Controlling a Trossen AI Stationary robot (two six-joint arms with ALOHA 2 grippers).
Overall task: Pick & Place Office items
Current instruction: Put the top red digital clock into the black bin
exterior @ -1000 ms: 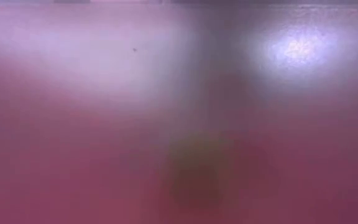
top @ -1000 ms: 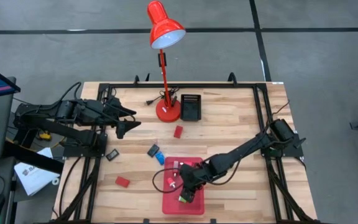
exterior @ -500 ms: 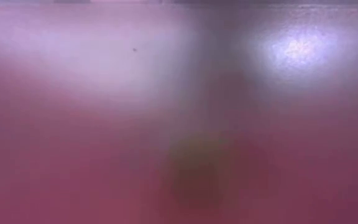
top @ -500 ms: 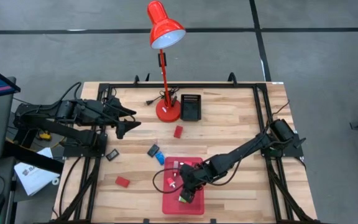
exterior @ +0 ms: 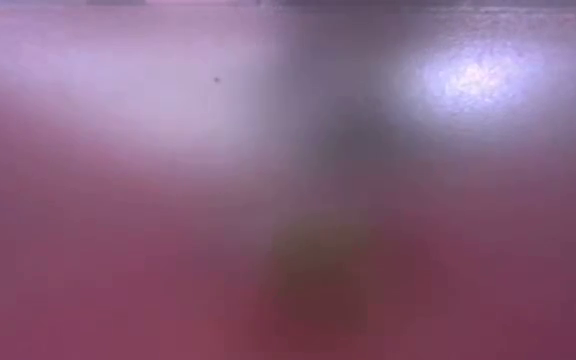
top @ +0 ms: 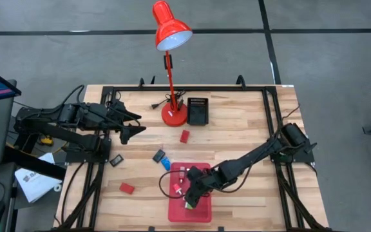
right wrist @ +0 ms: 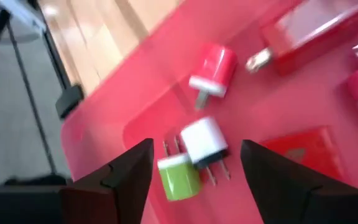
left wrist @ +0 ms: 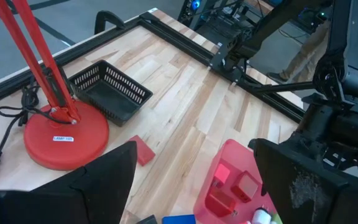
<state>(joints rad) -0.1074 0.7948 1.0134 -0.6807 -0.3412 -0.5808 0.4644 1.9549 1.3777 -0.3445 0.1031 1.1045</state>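
Red plastic tray (top: 201,212) holds the white and green plug (right wrist: 191,152) and other plugs already dropped in; the right hand (top: 190,198) hangs low over it, fingers spread around nothing, the plug lying loose between them. Lifting at a slant could clip that plug or drag the tray. Leftover pieces, a red block (top: 127,188), a blue one (top: 165,164) and another red (top: 184,136), lie scattered on the tabletop (top: 243,138), with open wood between them. The left hand (top: 131,124) waits spread near the lamp (top: 172,113), whose cord and base crowd that side.
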